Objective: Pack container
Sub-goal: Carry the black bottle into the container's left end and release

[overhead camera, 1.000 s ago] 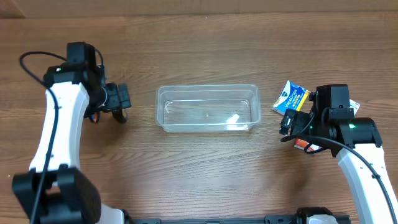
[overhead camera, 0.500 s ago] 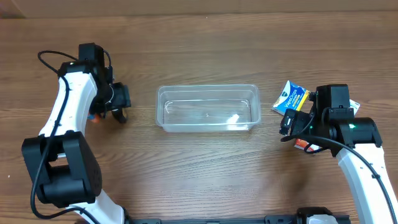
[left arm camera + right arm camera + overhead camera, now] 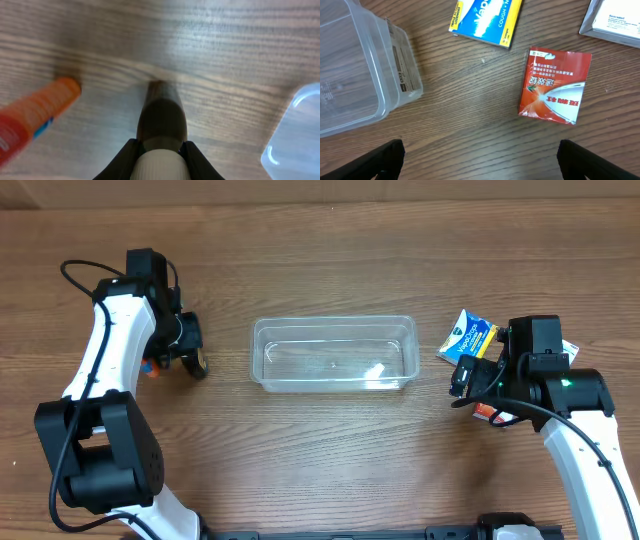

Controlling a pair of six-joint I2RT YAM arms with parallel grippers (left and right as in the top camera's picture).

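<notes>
**Hazards.** The left gripper (image 3: 160, 152) has its fingers closed narrowly on a dark-tipped item (image 3: 161, 112) with a pale base; what the item is cannot be told. Its tip appears to touch the table (image 3: 225, 45), so a downward or sideways move may lever it out of the grip. The orange tube (image 3: 37, 117) lies near it at the left of the left wrist view and may be knocked. The container (image 3: 333, 353) sits empty at the centre of the overhead frame. It is judged light, so a low approach that strikes its rim may shove it. The right gripper (image 3: 480, 152) hangs with fingers wide and empty, near the red packet (image 3: 554, 86).

**Count.** There is one container, one dark-tipped item, one orange tube, one blue-and-yellow packet (image 3: 487, 19), one red packet, and one white packet (image 3: 615, 22) cut by the upper right edge.
</notes>
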